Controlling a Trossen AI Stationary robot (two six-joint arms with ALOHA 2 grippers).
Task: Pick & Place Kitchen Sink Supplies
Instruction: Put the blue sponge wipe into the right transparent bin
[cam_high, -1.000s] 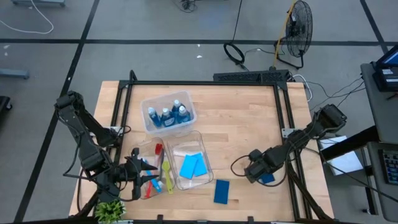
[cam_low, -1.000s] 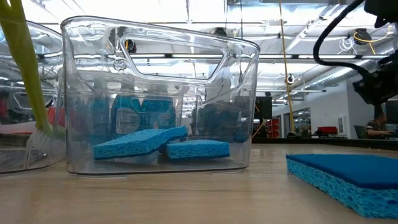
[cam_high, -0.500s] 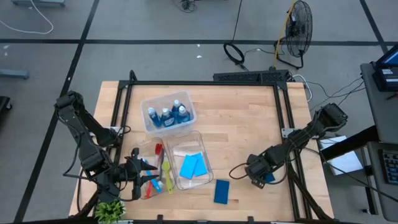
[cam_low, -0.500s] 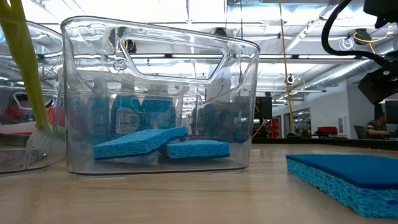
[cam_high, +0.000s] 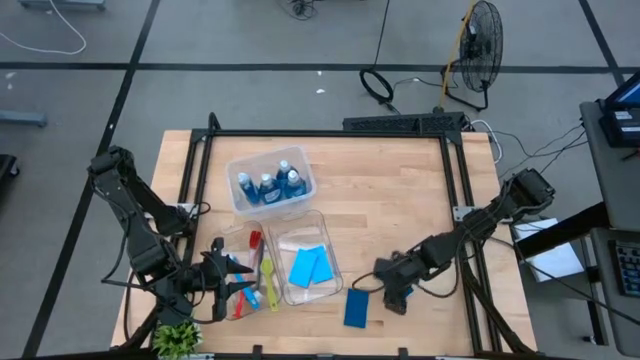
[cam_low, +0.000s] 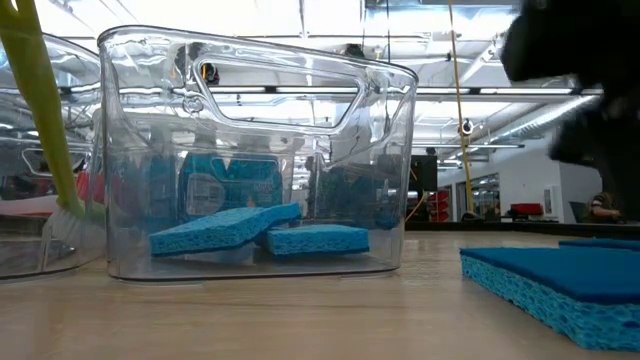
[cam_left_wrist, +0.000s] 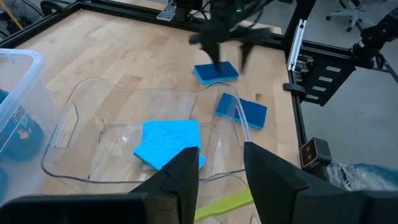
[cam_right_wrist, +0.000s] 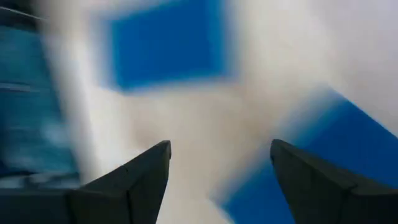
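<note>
While the right end effector (cam_high: 383, 291) hangs low over the tabletop (cam_high: 400, 200) with its fingers spread and nothing between them, the step in hand looks like a pickup of a loose sponge. Nearest the front edge lies one flat blue sponge (cam_high: 356, 308), just beside the sponge bin; a second blue sponge (cam_left_wrist: 216, 72) lies by the right end effector, mostly hidden under the arm from above. To do it well: centre the fingers over one sponge only, come down square to its long edges, close gently since the foam should squash, then lift clear of the bin wall before moving across.

Count, near to far:
- Potted plant (cam_high: 177, 338): one, at the front left corner.
- Left end effector (cam_high: 232, 277): parked at the brush bin, fingers parted, holding nothing.
- Brushes (cam_high: 266, 281): three made out, yellow-green, red, blue; they overlap, so the count is tentative.
- Sponges: two loose, two in the middle bin (cam_high: 306, 266); four in all.
- Bottles (cam_high: 267, 187): four visible in the far bin.
- Clear bins: three.
</note>
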